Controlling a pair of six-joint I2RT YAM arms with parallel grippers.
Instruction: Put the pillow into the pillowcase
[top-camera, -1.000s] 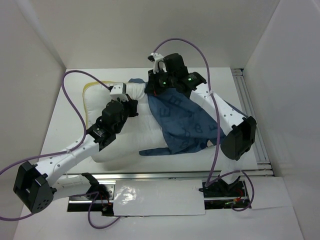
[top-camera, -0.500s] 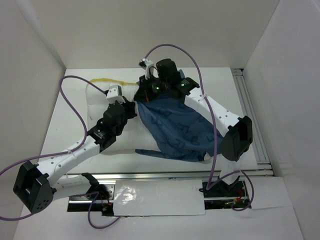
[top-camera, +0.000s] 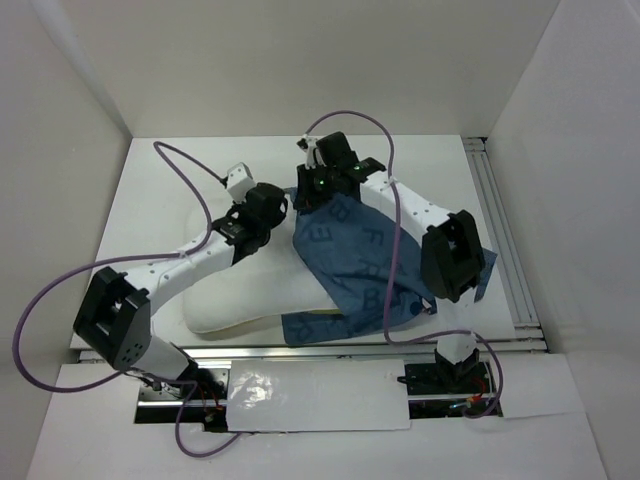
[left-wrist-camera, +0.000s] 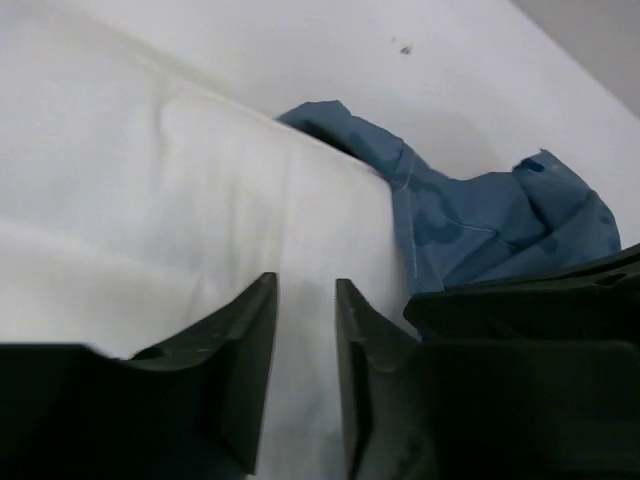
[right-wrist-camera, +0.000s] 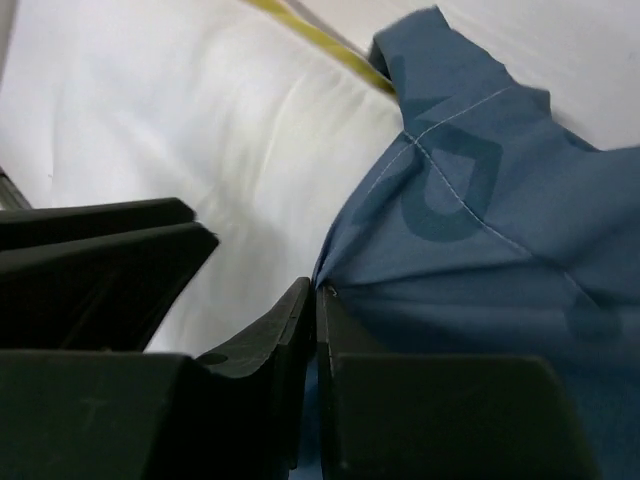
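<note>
The white pillow (top-camera: 235, 295) lies on the table left of centre, with its pale yellow trim along the near edge. The dark blue pillowcase (top-camera: 365, 265) is draped over the pillow's right end. My left gripper (top-camera: 274, 206) is at the pillow's far right corner. In the left wrist view its fingers (left-wrist-camera: 305, 290) stand a narrow gap apart with pillow fabric (left-wrist-camera: 150, 200) between them, beside the pillowcase (left-wrist-camera: 480, 220). My right gripper (top-camera: 306, 192) is right next to it. In the right wrist view it (right-wrist-camera: 315, 295) is shut on the pillowcase edge (right-wrist-camera: 480, 220), over the pillow (right-wrist-camera: 200, 120).
White walls close in the table on the left, back and right. A metal rail (top-camera: 500, 230) runs along the right side and another (top-camera: 330, 350) along the front. Purple cables (top-camera: 190, 190) loop over the table by both arms.
Both arms swung: the left elbow moved in to the right and the right elbow moved in. The pillow shifted toward the front, and the pillowcase was pulled further over its right end.
</note>
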